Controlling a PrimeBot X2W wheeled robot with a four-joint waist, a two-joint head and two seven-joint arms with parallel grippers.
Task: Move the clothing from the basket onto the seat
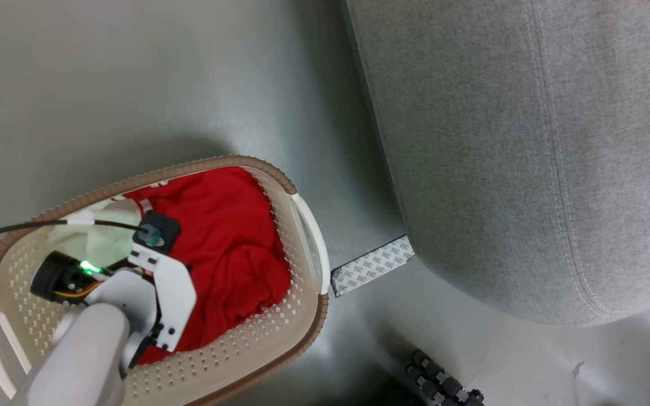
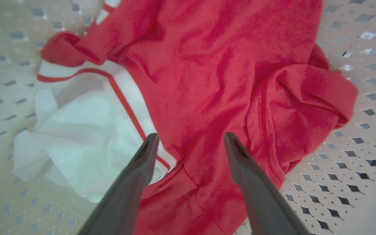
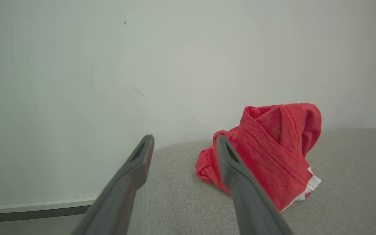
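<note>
Clothing [image 1: 229, 242] is a bright red crumpled garment lying inside the basket [image 1: 302, 316] and filling its middle and right part. In the left wrist view the clothing [image 2: 214, 81] shows white trim with a thin red stripe along one edge. A white fabric piece [image 2: 77, 147] lies beside it on the basket floor, partly tucked under the red. The same white fabric piece [image 1: 105, 231] sits at the basket's upper left in the head view.

Left pincer [image 2: 189, 138] is wide open and holds nothing. Its fingers point down at the red cloth, one tip by the white trim, the other over a red fold. Can't tell if the tips touch the fabric. The left forearm [image 1: 82, 355] reaches into the basket from the lower left, with a black cable [image 1: 20, 228] running off to the left.

The basket is oval, with perforated wall [image 2: 354, 163], brown rim and white handles. It stands on the grey floor [image 1: 133, 73], near the seat [image 1: 528, 141] but apart from it. A strip of patterned tape [image 1: 373, 265] lies on the floor between them.

Right pincer [image 3: 184, 140] is wide open and empty, over the grey seat [image 3: 354, 182]. A second red garment [image 3: 273, 153] is bunched on the cushion just beyond the right finger, white trim at its lower edge. Behind it is a pale wall [image 3: 109, 81].
</note>
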